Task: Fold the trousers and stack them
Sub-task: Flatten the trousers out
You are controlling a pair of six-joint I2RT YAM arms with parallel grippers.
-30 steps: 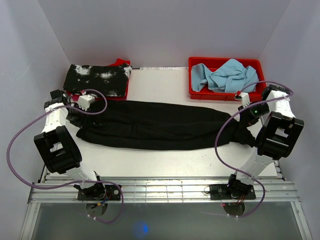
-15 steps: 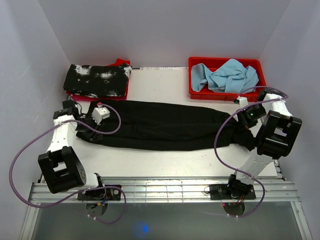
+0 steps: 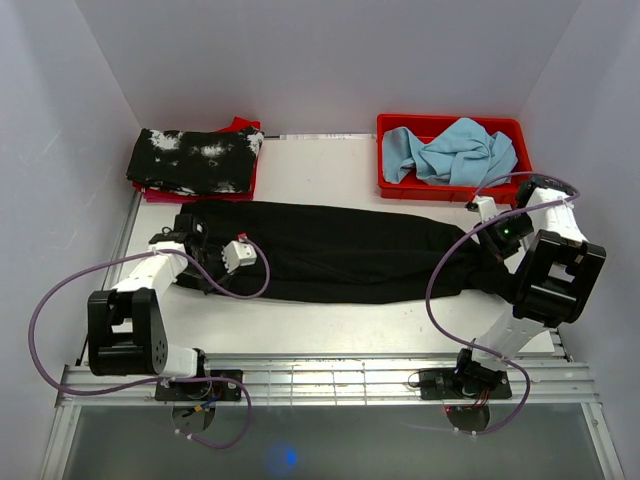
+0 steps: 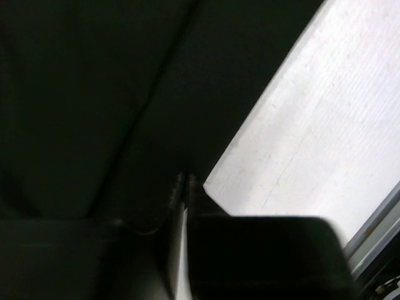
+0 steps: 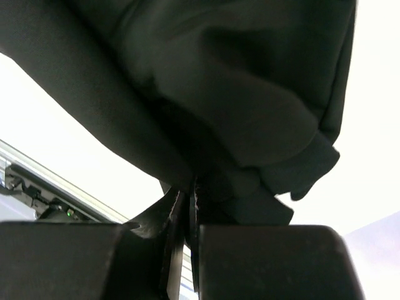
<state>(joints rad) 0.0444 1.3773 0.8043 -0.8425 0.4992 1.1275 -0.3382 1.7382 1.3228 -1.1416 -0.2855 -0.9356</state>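
Here, the trousers lay stretched left to right across the middle of the tabletop. The right end effector was pinching their bunched right end, while the left end effector sat at their near-left edge, its grip impossible to tell.

plain solid-black long fabric trousers, white-splotched black garment, light-blue cloth, red plastic bin, white tabletop
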